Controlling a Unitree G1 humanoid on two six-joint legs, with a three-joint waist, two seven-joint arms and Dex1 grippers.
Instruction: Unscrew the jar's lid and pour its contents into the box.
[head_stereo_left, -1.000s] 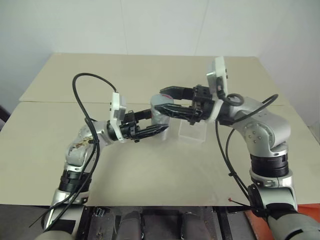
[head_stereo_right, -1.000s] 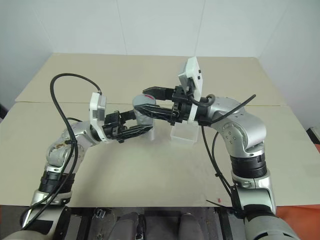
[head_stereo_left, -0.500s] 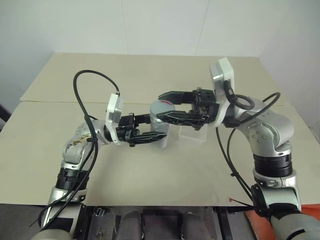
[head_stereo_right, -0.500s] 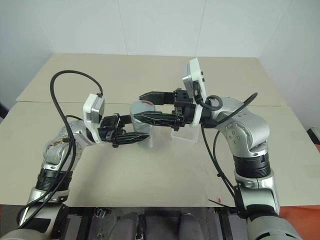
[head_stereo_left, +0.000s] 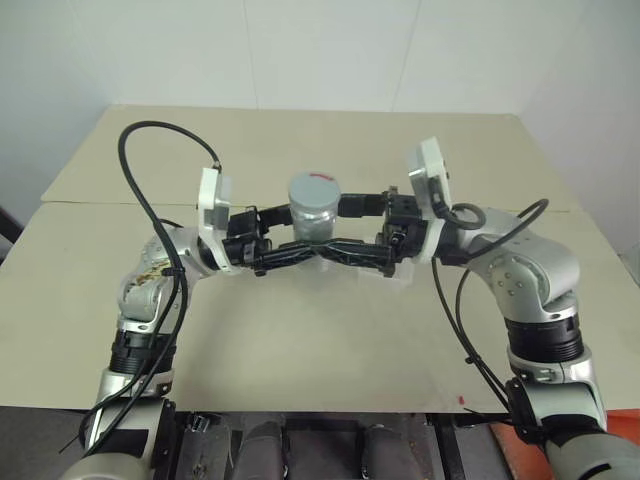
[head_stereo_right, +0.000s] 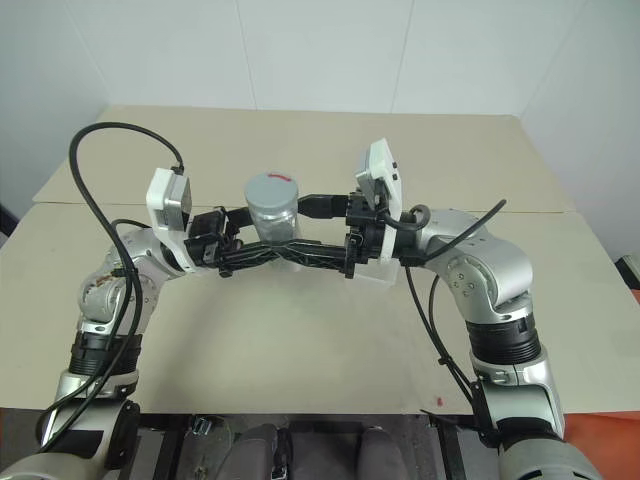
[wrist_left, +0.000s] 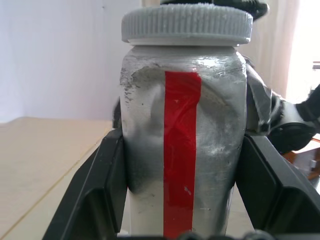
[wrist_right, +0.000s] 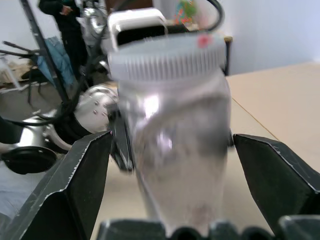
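Observation:
The jar (head_stereo_left: 313, 218), silvery with a red stripe (wrist_left: 181, 150), stands upright above the table with my left gripper (head_stereo_left: 315, 238) shut on its body. Its black fingers (wrist_left: 97, 190) press both sides. The grey ribbed lid (head_stereo_left: 313, 188) sits on top of the jar. My right gripper (head_stereo_left: 336, 230) comes in from the opposite side, open, with its fingers (wrist_right: 75, 185) spread on either side of the jar and a gap to it on each side. The clear box (head_stereo_left: 405, 275) rests on the table under the right wrist, mostly covered. It looks empty.
The beige table (head_stereo_left: 300, 340) has a seam running across it behind the arms and a near edge close to me. Black cables (head_stereo_left: 150, 160) loop above both forearms. A person (wrist_right: 65, 20) and equipment stand far off in the right wrist view.
My right gripper, shut on the lid end a second ago, has opened and dropped to straddle the jar's body. My left gripper has brought the jar upright and slightly higher.

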